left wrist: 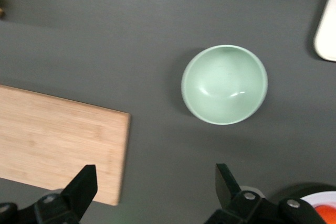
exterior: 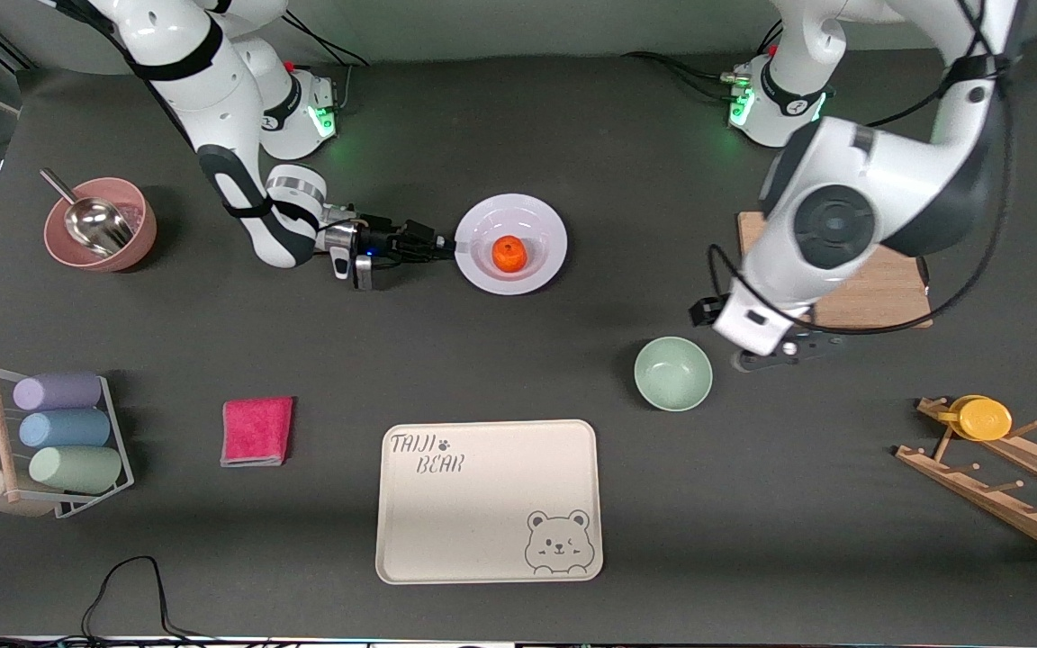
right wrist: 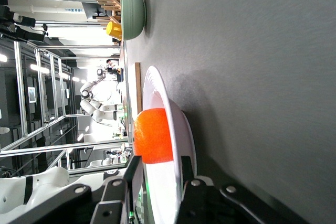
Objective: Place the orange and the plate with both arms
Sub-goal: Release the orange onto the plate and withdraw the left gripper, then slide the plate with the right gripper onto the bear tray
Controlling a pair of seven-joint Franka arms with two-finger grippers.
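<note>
- The plate [exterior: 511, 244] sits on the desk [exterior: 518, 360], right at the right arm's end and farther from the front camera than the cream tray [exterior: 489, 501].
- The orange [exterior: 509, 254] lies in the plate's middle.
- The right tool [exterior: 452, 248] reaches in level with the desk from the right arm's end; its fingers [right wrist: 190, 174] are narrow, not yet closed on the plate's rim, one above and one below.
- In the right wrist view the orange [right wrist: 153, 136] rests just past the fingers, on the plate [right wrist: 176, 124].
- The left tool [left wrist: 152, 182] hangs wide open over the bare desk between the green bowl [exterior: 672, 373] and the wooden board [exterior: 879, 283], well apart from the plate.
</note>
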